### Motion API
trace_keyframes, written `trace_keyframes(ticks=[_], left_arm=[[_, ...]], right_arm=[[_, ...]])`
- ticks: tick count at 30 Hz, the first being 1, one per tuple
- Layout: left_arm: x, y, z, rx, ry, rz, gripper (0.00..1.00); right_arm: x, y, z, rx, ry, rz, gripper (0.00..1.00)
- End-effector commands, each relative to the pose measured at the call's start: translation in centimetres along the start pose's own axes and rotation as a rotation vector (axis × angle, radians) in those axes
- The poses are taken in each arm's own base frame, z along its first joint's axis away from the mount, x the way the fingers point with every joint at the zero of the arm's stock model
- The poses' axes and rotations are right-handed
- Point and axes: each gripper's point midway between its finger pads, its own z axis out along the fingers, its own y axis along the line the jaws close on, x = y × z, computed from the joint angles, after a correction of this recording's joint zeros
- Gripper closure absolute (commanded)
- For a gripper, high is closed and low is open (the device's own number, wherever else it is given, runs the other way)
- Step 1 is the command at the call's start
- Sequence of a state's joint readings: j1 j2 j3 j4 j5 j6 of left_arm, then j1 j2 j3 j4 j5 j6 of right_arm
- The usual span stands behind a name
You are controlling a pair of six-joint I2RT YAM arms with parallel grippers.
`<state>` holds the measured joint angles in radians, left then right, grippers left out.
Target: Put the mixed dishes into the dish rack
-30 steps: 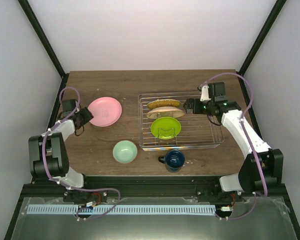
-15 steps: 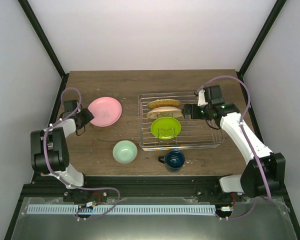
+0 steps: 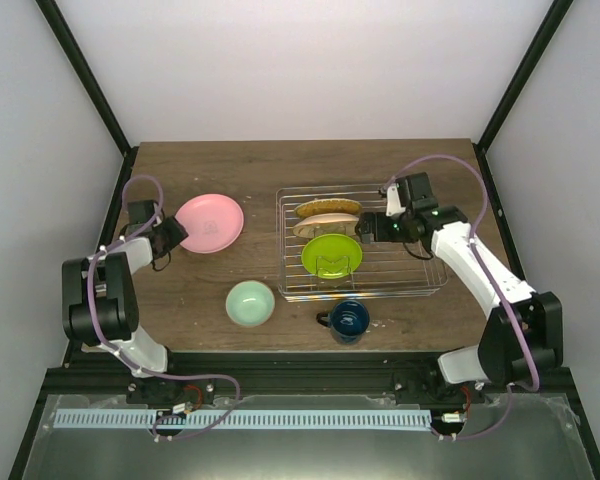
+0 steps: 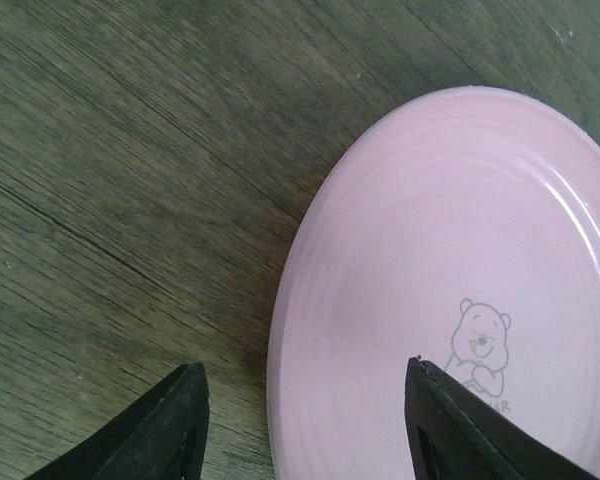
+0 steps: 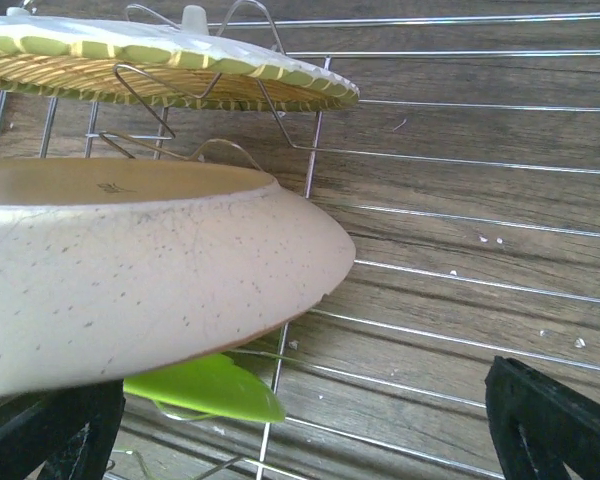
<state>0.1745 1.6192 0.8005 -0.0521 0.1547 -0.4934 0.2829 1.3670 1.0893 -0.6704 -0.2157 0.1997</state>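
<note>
The pink plate lies flat on the table at the left. My left gripper is open at its left rim, one finger over bare wood and the other over the plate. The dish rack holds a scalloped cream plate, a speckled cream plate and the lime-green plate, all standing on edge. Inside the rack my right gripper stands open just right of the speckled plate, holding nothing.
A mint-green bowl sits on the table in front of the pink plate. A dark blue mug stands just in front of the rack's near edge. Rack wires run under my right gripper.
My right gripper has moved left inside the rack, closer to the standing plates. My left gripper's fingers have drawn a little closer together at the pink plate's rim.
</note>
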Motion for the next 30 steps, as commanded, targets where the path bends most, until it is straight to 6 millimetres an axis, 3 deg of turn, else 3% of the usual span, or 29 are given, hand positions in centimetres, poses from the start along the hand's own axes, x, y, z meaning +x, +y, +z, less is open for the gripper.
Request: trace_keyframes(ticks=[1, 14, 30], left_arm=[[-0.8, -0.3, 0.4, 0.016, -0.014, 0.017, 0.45], [-0.7, -0.7, 0.7, 0.04, -0.007, 0.026, 0.47], [-0.5, -1.1, 1.2, 0.057, 0.019, 0.033, 0.55]], right_arm=[[-2.4, 1.2, -0.2, -0.03, -0.053, -0.014, 0.0], [-5.1, 1.8, 0.0, -0.041, -0.087, -0.025, 0.0], [-6.5, 1.6, 1.4, -0.025, -0.083, -0.032, 0.0]])
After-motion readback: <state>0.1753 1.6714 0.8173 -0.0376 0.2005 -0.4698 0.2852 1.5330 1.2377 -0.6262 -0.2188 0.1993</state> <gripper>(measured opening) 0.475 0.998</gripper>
